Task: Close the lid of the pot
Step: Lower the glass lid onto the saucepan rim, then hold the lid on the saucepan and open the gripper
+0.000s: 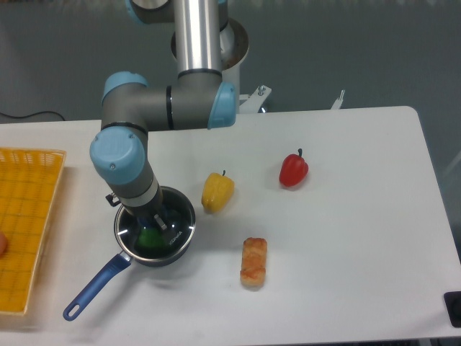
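Note:
The dark pot point(170, 257) with its long blue handle point(94, 288) stands at the table's front left. The glass lid point(184, 220) with its silver rim sits level over the pot's mouth, lined up with its rim; whether it rests on the rim or hangs just above, I cannot tell. My gripper point(157, 220) reaches straight down onto the lid's centre and is shut on the lid's knob, which the fingers and wrist hide. Through the glass a green object point(148, 238) shows inside the pot.
A yellow pepper point(217, 191) lies just right of the pot. Farther right is a red pepper point(293, 169), and a fried bread piece point(253, 263) lies toward the front. A yellow basket point(25, 223) fills the left edge. The arm's wrist hangs above the pot.

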You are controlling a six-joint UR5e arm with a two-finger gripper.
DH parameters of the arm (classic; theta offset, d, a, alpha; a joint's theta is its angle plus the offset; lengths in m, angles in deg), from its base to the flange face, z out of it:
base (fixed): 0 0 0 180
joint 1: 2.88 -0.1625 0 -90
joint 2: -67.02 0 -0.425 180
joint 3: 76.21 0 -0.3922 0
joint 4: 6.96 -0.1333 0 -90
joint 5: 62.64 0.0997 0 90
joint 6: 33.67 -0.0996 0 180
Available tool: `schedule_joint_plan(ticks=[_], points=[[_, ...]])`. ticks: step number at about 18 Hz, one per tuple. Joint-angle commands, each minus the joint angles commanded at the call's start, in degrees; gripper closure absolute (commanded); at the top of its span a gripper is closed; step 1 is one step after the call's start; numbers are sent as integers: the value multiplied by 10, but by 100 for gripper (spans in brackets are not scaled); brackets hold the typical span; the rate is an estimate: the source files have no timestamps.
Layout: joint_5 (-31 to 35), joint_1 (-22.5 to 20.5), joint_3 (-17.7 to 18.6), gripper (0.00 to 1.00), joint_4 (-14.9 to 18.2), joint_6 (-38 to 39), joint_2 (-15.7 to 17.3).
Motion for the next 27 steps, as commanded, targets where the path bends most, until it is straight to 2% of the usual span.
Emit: schedule_joint_plan(ticks=[9,12,27], points=[[-10,2,6,59,5,0,16],[-10,4,22,59,5,-1,24],[-10,6,41,59,2,-3,27]])
